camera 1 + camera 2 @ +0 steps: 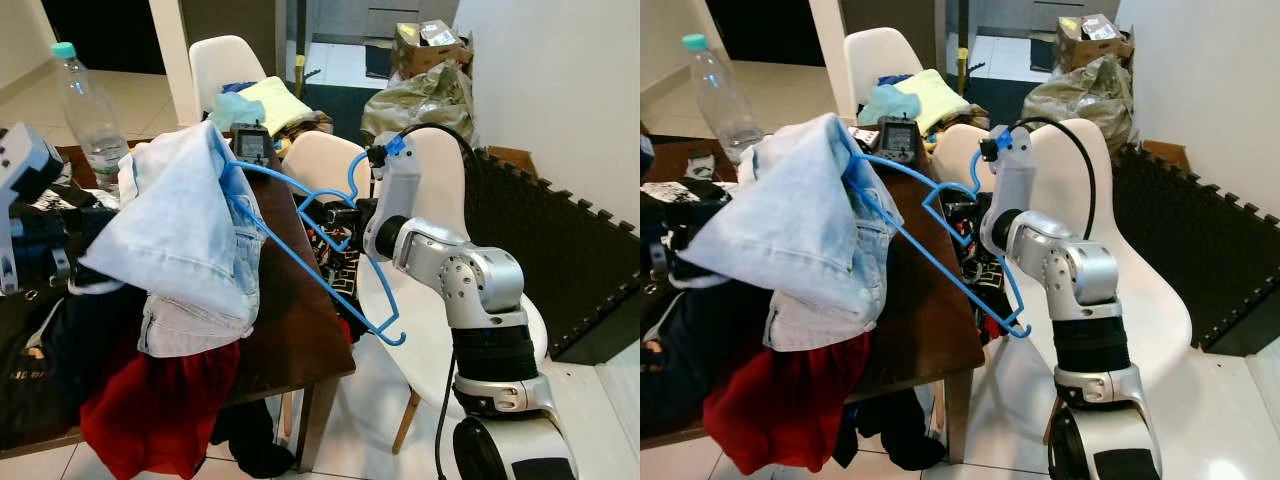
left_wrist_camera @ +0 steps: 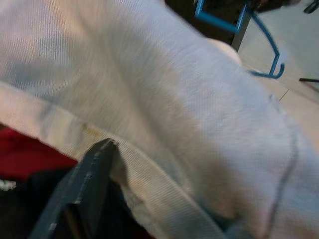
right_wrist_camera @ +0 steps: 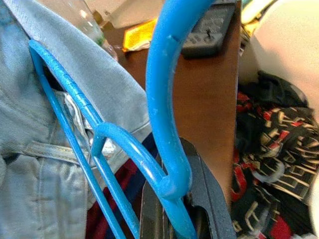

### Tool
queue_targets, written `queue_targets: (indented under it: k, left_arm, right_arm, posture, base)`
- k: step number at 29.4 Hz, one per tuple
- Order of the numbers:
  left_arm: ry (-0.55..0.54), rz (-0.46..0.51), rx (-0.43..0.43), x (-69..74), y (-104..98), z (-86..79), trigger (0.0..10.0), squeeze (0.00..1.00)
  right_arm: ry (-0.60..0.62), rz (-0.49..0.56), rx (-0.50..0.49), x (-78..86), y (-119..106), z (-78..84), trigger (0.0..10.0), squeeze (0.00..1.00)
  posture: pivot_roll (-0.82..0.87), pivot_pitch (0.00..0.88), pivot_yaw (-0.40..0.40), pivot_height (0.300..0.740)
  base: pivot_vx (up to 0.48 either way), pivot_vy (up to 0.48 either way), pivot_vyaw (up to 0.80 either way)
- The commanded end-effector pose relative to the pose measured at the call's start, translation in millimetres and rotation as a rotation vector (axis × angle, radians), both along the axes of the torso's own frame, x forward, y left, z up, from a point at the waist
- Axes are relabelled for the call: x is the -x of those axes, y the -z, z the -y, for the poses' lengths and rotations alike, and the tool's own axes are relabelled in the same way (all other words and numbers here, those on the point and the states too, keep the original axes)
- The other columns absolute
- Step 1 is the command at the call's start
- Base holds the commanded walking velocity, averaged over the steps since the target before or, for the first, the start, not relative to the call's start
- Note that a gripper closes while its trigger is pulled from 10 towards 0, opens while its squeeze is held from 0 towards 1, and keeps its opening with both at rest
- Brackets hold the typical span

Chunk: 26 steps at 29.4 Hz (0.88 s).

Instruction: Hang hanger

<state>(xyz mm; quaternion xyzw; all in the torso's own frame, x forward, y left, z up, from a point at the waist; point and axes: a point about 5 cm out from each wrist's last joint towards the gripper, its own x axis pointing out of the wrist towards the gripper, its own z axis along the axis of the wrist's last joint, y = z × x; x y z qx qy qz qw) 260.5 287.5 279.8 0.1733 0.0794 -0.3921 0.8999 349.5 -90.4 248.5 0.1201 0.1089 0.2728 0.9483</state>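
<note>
Right pincer [image 3: 174, 209] is clamped on the neck of the blue hanger [image 1: 300, 240], just under its hook, and from the right wrist view I can see the black fingers [image 3: 209, 199] closed tight round the plastic. My left pincer [image 2: 84, 189] sits low at the far left, pressed against the pale denim garment [image 1: 180, 240]; I see one dark finger under the hem, but I cannot tell whether it grips anything or how far it is open.

The hanger hangs in the air over the edge of the brown desk [image 1: 300, 330], one shoulder already tucked inside the denim garment, the other sticking out free toward the white chair [image 1: 440, 330]. Its long axis runs on a slant, from up inside the cloth near the middle of the desk down and out to the free tip by the chair. The hook [image 1: 355, 175] points up, beside my right wrist.

To do this step well, I judge I should keep the right grip firm so the neck doesn't twist, and use the left arm to draw the cloth over the free shoulder, or hold it steady. I would lift slowly, since the garment's weight on one side could tip the hanger. The heap of red clothing [image 1: 150, 410] and dark clothes beneath could snag.
</note>
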Motion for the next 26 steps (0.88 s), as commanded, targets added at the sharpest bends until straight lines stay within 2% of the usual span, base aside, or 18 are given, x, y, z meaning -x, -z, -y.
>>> queue_targets:
  k: [1, 5, 6, 7, 8, 9, 10, 12, 13, 14, 15, 16, 17, 19, 21, 22, 24, 26]
  left_arm:
    - [-0.018, -0.022, -0.048, 0.1, 4, -2.0, 10.0, 1.0]
    - [-0.047, -0.058, -0.093, -2.0, 17, -3.8, 10.0, 1.0]
    - [-0.063, -0.079, -0.118, -3.4, 25, -4.2, 10.0, 1.0]
    - [-0.077, -0.071, -0.123, -5.3, 26, -5.1, 10.0, 1.0]
    - [-0.077, -0.071, -0.123, -5.3, 26, -5.1, 10.0, 1.0]
    - [-0.091, -0.06, -0.123, -7.0, 26, -6.1, 10.0, 1.0]
    - [-0.091, -0.06, -0.123, -7.0, 26, -6.1, 10.0, 1.0]
    - [-0.134, -0.026, -0.132, -9.8, 20, -11.8, 10.0, 1.0]
    - [-0.134, -0.026, -0.132, -9.8, 20, -11.8, 10.0, 1.0]
    - [-0.156, -0.005, -0.137, -11.0, 17, -15.2, 10.0, 1.0]
    - [-0.156, -0.005, -0.137, -11.0, 17, -15.2, 10.0, 1.0]
    - [-0.179, 0.014, -0.143, -11.6, 14, -18.4, 10.0, 1.0]
    - [-0.179, 0.014, -0.143, -11.6, 14, -18.4, 10.0, 1.0]
    - [-0.208, 0.03, -0.154, -12.1, 12, -22.4, 10.0, 1.0]
    - [-0.214, 0.031, -0.157, -12.2, 12, -23.1, 10.0, 1.0]
    - [-0.214, 0.031, -0.157, -12.2, 12, -23.1, 10.0, 1.0]
    - [-0.215, 0.022, -0.17, -13.3, 17, -22.6, 10.0, 1.0]
    - [-0.215, 0.022, -0.17, -13.3, 17, -22.6, 10.0, 1.0]
  right_arm:
    - [0.029, 0.083, -0.073, -2.5, -20, 6.6, 10.0, 0.0]
    - [0.126, 0.117, -0.076, -9.3, -27, 22.9, 10.0, 0.0]
    - [0.249, 0.112, 0.054, -15.9, -22, 40.8, 10.0, 0.0]
    - [0.275, 0.116, 0.239, -17.6, -14, 48.2, 10.0, 0.0]
    - [0.275, 0.116, 0.239, -17.6, -14, 48.2, 10.0, 0.0]
    - [0.273, 0.114, 0.388, -17.6, -6, 53.2, 10.0, 0.0]
    - [0.273, 0.114, 0.388, -17.6, -6, 53.2, 10.0, 0.0]
    - [0.11, 0.092, 0.68, -6.2, 16, 59.0, 10.0, 0.0]
    - [0.11, 0.092, 0.68, -6.2, 16, 59.0, 10.0, 0.0]
    - [-0.003, 0.084, 0.798, 3.1, 25, 62.8, 10.0, 0.0]
    - [-0.003, 0.084, 0.798, 3.1, 25, 62.8, 10.0, 0.0]
    - [-0.072, 0.057, 0.883, 10.9, 31, 72.4, 10.0, 0.0]
    - [-0.072, 0.057, 0.883, 10.9, 31, 72.4, 10.0, 0.0]
    - [-0.009, 0.022, 1.004, 12.4, 25, 105.1, 10.0, 0.0]
    - [0.04, 0.019, 1.027, 11.0, 20, 115.9, 10.0, 0.0]
    - [0.04, 0.019, 1.027, 11.0, 20, 115.9, 10.0, 0.0]
    - [0.25, 0.068, 0.959, -0.8, -6, 133.3, 10.0, 0.0]
    - [0.25, 0.068, 0.959, -0.8, -6, 133.3, 10.0, 0.0]
  posture:
    - [0.16, 0.068, -0.048, 0.74]
    - [0.16, 0.064, -0.049, 0.74]
    - [0.15, 0.062, -0.049, 0.74]
    - [0.15, 0.061, -0.05, 0.74]
    - [0.15, 0.061, -0.05, 0.74]
    - [0.15, 0.061, -0.05, 0.74]
    - [0.15, 0.061, -0.05, 0.74]
    - [0.16, 0.061, -0.05, 0.74]
    - [0.16, 0.061, -0.05, 0.74]
    - [0.16, 0.061, -0.05, 0.74]
    - [0.16, 0.061, -0.05, 0.74]
    - [0.16, 0.063, -0.049, 0.74]
    - [0.16, 0.063, -0.049, 0.74]
    - [0.16, 0.066, -0.048, 0.74]
    - [0.15, 0.066, -0.048, 0.74]
    - [0.15, 0.066, -0.048, 0.74]
    - [0.15, 0.067, -0.047, 0.74]
    - [0.15, 0.067, -0.047, 0.74]
  base:
    - [0.0, 0.0, 0.0]
    - [0.0, 0.0, 0.0]
    - [0.0, 0.0, 0.0]
    - [0.0, 0.0, 0.0]
    - [0.0, 0.0, 0.0]
    - [0.0, 0.0, 0.0]
    - [0.0, 0.0, 0.0]
    - [0.0, 0.0, 0.0]
    - [0.0, 0.0, 0.0]
    - [0.0, 0.0, 0.0]
    - [0.0, 0.0, 0.0]
    - [0.0, 0.0, 0.0]
    - [0.0, 0.0, 0.0]
    - [0.0, 0.0, 0.0]
    - [0.0, 0.0, 0.0]
    - [0.0, 0.0, 0.0]
    - [0.0, 0.0, 0.0]
    - [0.0, 0.0, 0.0]
